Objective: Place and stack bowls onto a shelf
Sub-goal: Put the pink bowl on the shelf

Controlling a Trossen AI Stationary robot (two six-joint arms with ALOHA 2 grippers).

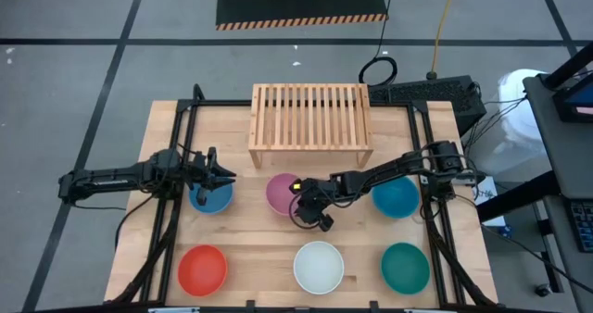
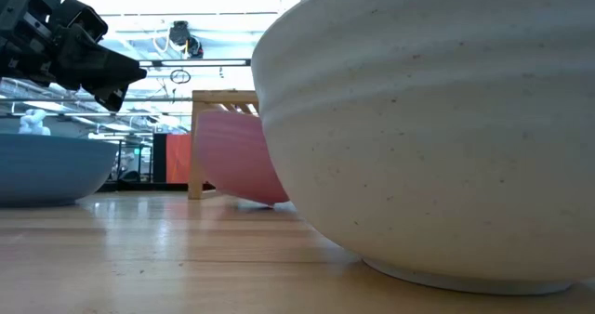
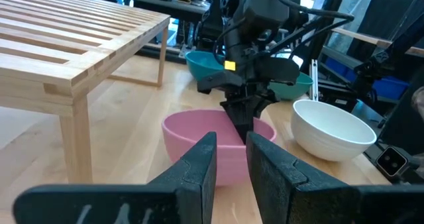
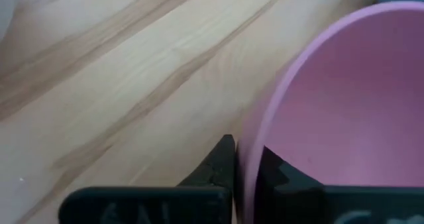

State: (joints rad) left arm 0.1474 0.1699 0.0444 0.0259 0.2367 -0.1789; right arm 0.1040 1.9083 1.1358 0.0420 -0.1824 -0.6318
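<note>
White bowl (image 1: 319,266) sits nearest, in front of the pink bowl (image 1: 283,193). Right gripper (image 1: 302,205) clamps the pink bowl's rim (one finger inside, one outside). Left gripper (image 1: 225,175), jaws slightly apart and empty, hovers over a blue bowl (image 1: 211,197) beside it. Shelf (image 1: 309,123) stands behind.

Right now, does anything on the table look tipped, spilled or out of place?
Only the pink bowl: in the low view it sits tilted, one side lifted off the table. The right gripper is shut on its rim. The other bowls sit level, and the shelf holds nothing. No spills or damage show.
</note>
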